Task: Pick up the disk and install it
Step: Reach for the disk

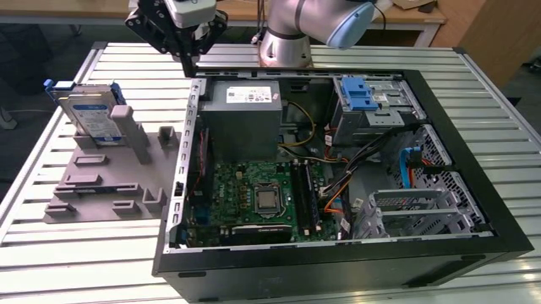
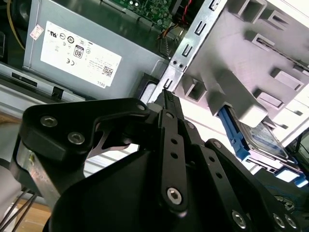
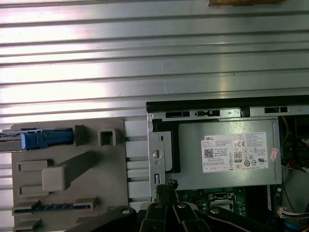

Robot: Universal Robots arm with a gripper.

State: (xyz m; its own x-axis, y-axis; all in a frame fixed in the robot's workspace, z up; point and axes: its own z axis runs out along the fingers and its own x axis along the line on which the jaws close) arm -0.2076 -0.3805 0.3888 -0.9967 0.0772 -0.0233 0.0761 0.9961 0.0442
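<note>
The disk [image 1: 91, 114] is a silver drive with a white-and-blue label in a blue carrier bracket. It stands on edge, leaning in a slot of the grey holder plate [image 1: 101, 183] at the exterior view's left. Its blue edge [image 3: 46, 138] shows in the first wrist view, and its label [image 2: 264, 137] shows in the second wrist view. My gripper [image 1: 189, 65] hangs above the table by the computer case's back left corner, to the right of the disk and apart from it. Its black fingers [image 2: 167, 104] come together at the tip with nothing between them, and the gripper [image 3: 168, 185] is shut.
An open black computer case [image 1: 473, 190] lies on the slatted metal table [image 1: 68, 266]. Inside are a grey power supply box [image 1: 245, 120], a green motherboard [image 1: 262, 196] and a metal drive cage with a blue latch [image 1: 358, 95]. The arm's base [image 1: 286, 44] stands behind the case.
</note>
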